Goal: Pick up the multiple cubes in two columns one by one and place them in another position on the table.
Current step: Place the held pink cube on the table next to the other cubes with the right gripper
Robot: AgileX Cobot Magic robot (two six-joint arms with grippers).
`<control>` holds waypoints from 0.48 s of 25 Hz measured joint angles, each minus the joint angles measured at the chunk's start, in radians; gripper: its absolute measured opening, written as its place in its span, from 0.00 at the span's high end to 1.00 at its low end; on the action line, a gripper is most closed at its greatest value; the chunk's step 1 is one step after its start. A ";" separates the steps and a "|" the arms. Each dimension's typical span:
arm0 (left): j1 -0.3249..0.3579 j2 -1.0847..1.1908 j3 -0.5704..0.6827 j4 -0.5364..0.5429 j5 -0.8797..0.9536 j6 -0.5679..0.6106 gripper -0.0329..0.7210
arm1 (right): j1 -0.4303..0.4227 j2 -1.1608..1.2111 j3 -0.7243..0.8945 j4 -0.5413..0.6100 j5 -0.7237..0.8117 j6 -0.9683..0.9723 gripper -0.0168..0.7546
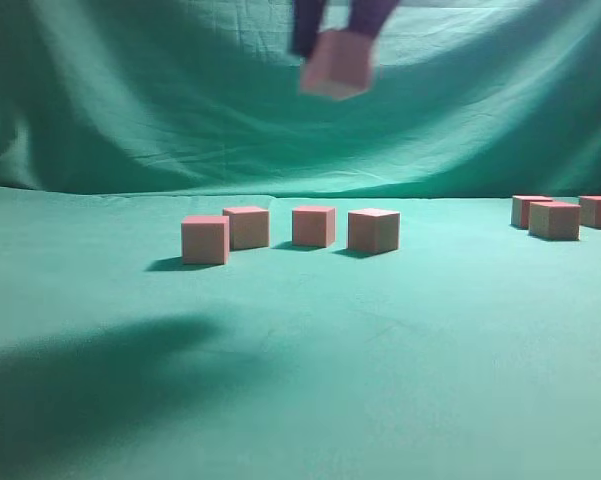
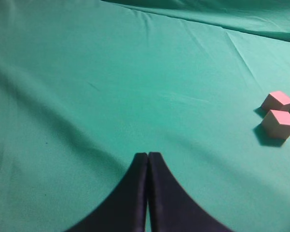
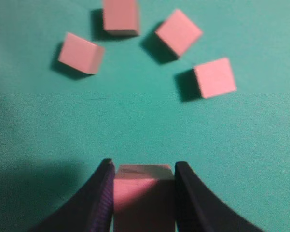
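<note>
The right end effector (image 3: 144, 193) grips one cube (image 3: 144, 186) between its two black fingers, jaws partway apart and pressed flat against opposite faces, so the block rides level. In the exterior view this carried cube (image 1: 337, 63) hangs high above the surface (image 1: 400, 380), clear of everything, likely in transit between groups. Below it four cubes (image 1: 290, 230) sit in a loose row; in the right wrist view they fan out from ten to two o'clock. Another cluster of cubes (image 1: 565, 214) lies at three o'clock. The left end effector (image 2: 147, 193) hovers idle, fingers pressed together, empty, probably parked out of the way.
</note>
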 joint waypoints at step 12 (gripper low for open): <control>0.000 0.000 0.000 0.000 0.000 0.000 0.96 | 0.189 0.196 0.000 -0.095 -0.187 0.010 0.64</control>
